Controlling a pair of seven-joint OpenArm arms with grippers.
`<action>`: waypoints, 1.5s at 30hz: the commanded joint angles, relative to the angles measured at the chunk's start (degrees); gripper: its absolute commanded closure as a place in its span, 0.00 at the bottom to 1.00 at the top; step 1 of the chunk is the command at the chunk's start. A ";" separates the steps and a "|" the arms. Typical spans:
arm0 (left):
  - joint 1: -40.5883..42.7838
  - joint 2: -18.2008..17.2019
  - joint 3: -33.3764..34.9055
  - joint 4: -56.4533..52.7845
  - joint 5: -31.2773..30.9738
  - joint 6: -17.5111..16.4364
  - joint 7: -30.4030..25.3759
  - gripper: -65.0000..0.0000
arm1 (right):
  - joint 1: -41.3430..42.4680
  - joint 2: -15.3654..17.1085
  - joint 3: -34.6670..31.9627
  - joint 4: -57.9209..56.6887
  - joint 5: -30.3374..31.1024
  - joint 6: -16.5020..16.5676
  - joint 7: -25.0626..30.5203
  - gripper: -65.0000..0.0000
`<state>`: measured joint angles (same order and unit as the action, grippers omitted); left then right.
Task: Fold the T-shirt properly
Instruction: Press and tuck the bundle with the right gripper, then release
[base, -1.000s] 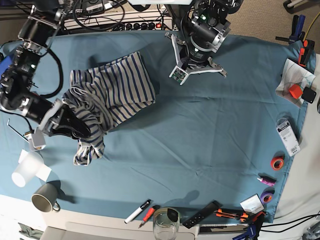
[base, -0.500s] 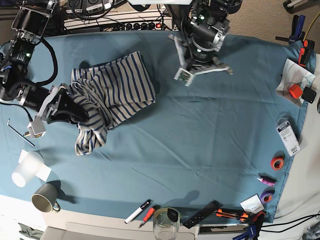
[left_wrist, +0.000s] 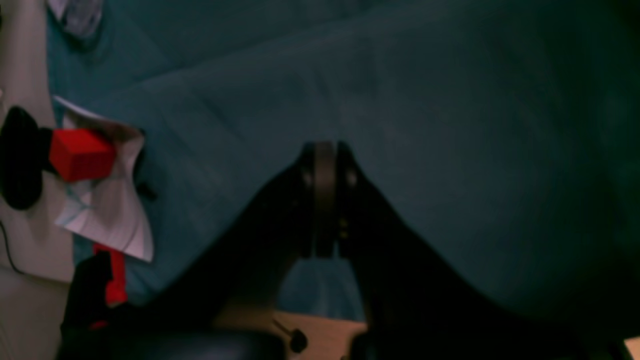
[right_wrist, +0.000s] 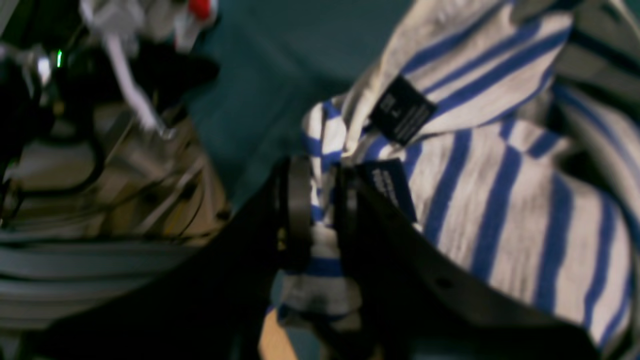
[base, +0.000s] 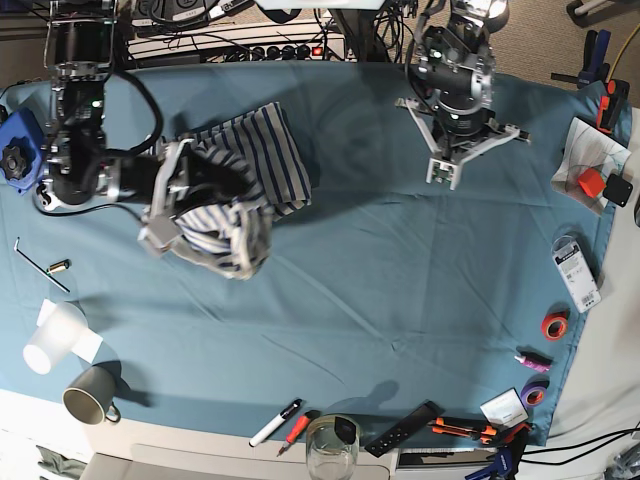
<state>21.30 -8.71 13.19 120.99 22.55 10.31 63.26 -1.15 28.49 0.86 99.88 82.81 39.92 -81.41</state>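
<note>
Base view, with both wrist views. The T-shirt (base: 240, 175) lies partly crumpled at about ten o'clock on the table (base: 400, 290), resting on the plain teal table cloth. One part lies as a flat panel with straight, squared edges, so the fold is judged to be under way: the rest of the garment is bunched and partly lifted, and it has yet to be spread out.

The right claw (right_wrist: 320, 210) is narrowly closed on an edge of the shirt, striped cloth showing between its dark pads; two dark sewn labels (right_wrist: 400, 110) sit just beside the grip, which suggests the collar or a side seam, though the blur prevents telling which. The left claw (left_wrist: 325, 160) is closed on nothing, its pads pressed together above bare teal cloth at about one o'clock, well apart from the shirt.

Materials: the shirt is soft, limp knit, off-white with thin blue stripes, draping in rounded folds. The table cloth is matte, lightly creased fabric. The claws are hard, dark and angular. Near the three o'clock edge, a red block (left_wrist: 80, 155) rests on crumpled white paper (left_wrist: 110, 210).
</note>
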 joint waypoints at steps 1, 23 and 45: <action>-0.04 0.11 -0.83 0.90 -0.07 0.39 -0.72 1.00 | 0.83 1.05 -0.76 0.94 1.25 0.08 1.41 1.00; -0.04 0.11 -2.89 0.90 -0.07 0.26 -3.28 1.00 | 0.81 6.69 -8.44 0.96 -8.37 0.08 1.41 1.00; -0.04 0.13 -2.89 0.90 11.39 7.91 -1.14 0.87 | 0.98 4.46 -16.94 1.51 1.81 0.08 1.41 1.00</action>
<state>21.39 -8.60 10.37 120.99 32.58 17.80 63.02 -1.10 32.21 -16.34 100.29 82.56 39.92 -80.99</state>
